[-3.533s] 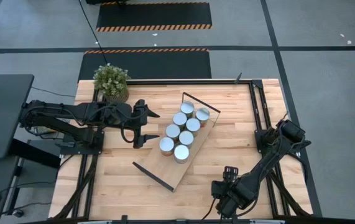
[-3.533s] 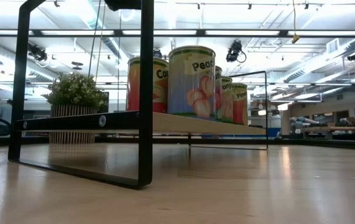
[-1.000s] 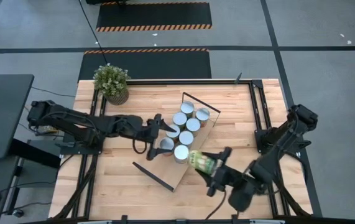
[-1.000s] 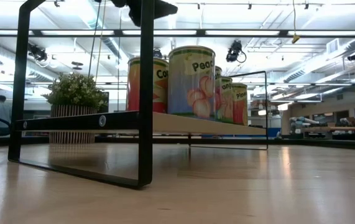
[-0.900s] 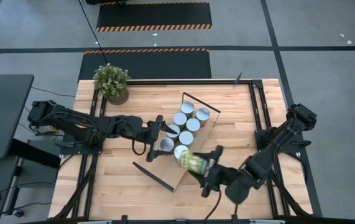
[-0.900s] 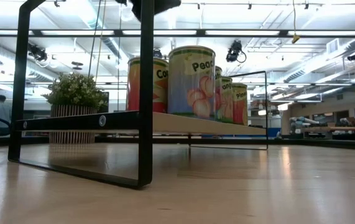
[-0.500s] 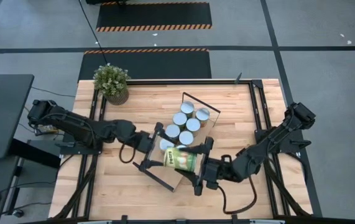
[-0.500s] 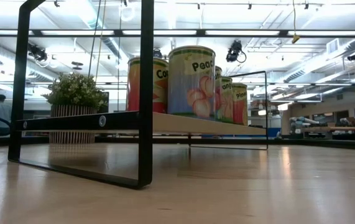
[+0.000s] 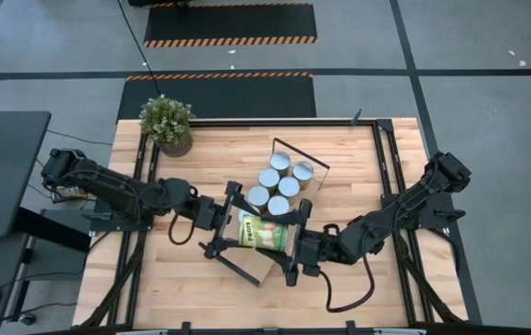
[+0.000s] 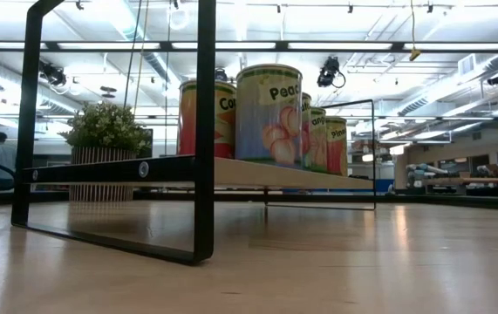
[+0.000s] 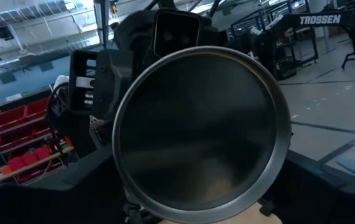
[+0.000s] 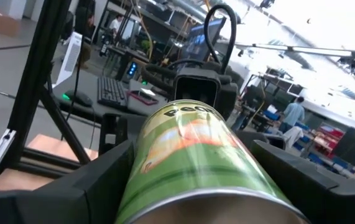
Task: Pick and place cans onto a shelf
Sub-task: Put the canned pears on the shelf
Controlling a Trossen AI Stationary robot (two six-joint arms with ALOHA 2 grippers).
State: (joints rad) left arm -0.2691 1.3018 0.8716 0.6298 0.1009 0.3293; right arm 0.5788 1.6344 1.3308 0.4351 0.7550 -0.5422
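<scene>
Green can [image 9: 265, 233] lies on its side over the shelf [image 9: 258, 268], covering the near upright cans; seven silver tops [image 9: 282, 185] show, any others under it can't be counted. Both pincers' fingers show along the can's long sides from above.

Left wrist view: can's round end [image 11: 201, 132] fills the frame, pincer fingers cut off, label unseen. Right wrist view: green label [image 12: 189, 155] blurred, text unreadable, near rim cut by the edge; people in the background [image 12: 294, 113] too small to make out.

Low view: shelf frame [image 10: 203, 131] cropped at the top, both arms out of sight, rear cans [image 10: 336, 144] overlapped by front ones, worktop foreground blurred.
</scene>
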